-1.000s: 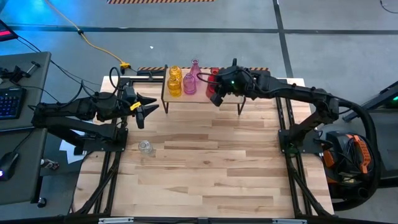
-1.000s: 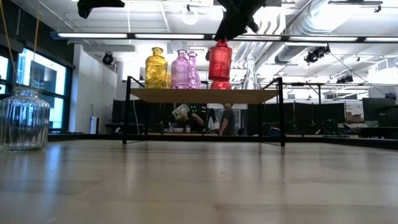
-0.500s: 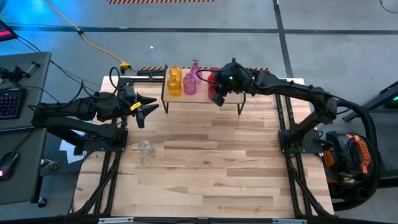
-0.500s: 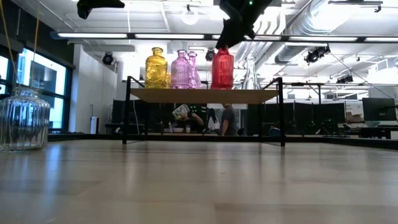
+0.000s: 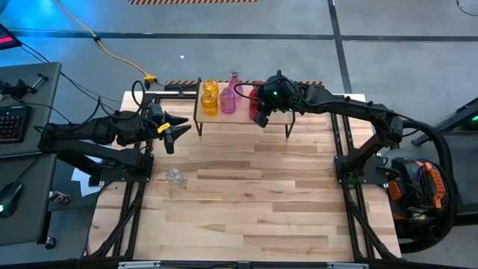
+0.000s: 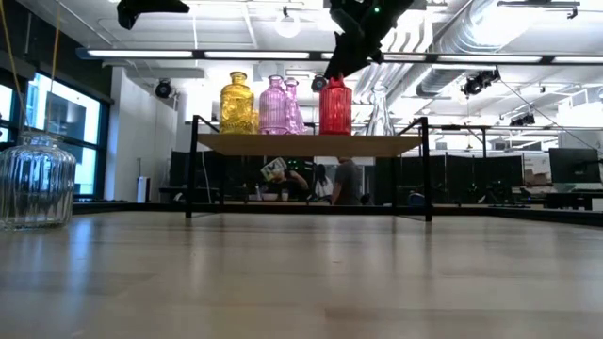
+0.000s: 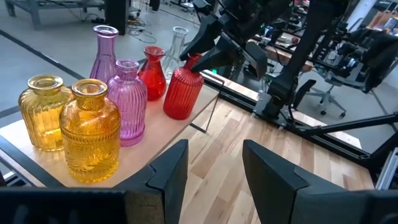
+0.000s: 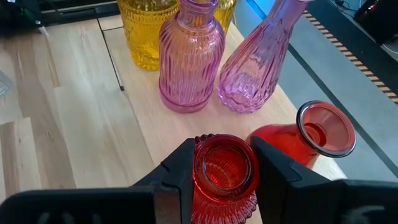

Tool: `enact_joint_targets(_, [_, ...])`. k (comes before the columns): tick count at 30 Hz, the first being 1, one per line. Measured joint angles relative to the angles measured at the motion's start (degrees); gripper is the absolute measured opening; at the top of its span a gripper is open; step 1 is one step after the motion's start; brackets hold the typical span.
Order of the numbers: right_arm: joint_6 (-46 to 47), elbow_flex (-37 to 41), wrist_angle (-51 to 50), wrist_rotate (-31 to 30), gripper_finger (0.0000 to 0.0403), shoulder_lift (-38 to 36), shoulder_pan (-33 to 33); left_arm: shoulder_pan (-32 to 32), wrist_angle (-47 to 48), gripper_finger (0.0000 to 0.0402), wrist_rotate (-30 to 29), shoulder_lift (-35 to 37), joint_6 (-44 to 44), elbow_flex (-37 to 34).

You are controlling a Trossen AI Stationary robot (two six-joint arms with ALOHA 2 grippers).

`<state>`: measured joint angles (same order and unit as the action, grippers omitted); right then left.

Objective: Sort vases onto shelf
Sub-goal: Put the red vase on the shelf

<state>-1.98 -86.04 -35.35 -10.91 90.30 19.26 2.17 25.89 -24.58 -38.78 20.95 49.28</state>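
Left gripper (image 5: 181, 128) hangs with jaws apart, holding nothing, near the table's (image 5: 246, 202) left edge. A clear ribbed vase (image 5: 175, 176) still sits on the table just below it: probably light, slick, breakable glass, so I'd grab it by the neck. On the shelf (image 5: 243, 117), the right gripper (image 8: 224, 163) is clamped on the red ribbed vase's (image 8: 224, 169) neck, tight beside another red vase (image 8: 314, 138). Free room is toward the shelf's right end.

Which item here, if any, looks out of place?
One clear vase stands alone on the table, apart from the coloured ones grouped on the shelf. The right claw grips a red vase there; nothing is tipped.
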Motion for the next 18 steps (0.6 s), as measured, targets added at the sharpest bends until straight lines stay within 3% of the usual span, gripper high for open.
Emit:
enact_joint_targets(9, [-1.67,0.02,0.32,-0.03,0.01,0.04,0.29,0.0,0.0,0.0145,-0.02,0.0,-0.02,0.0])
enact_joint_targets(18, [-2.61,0.07,0.42,-1.01,0.0137,0.09,0.37,0.0,0.0,0.0145,-0.02,0.0,-0.04,0.0])
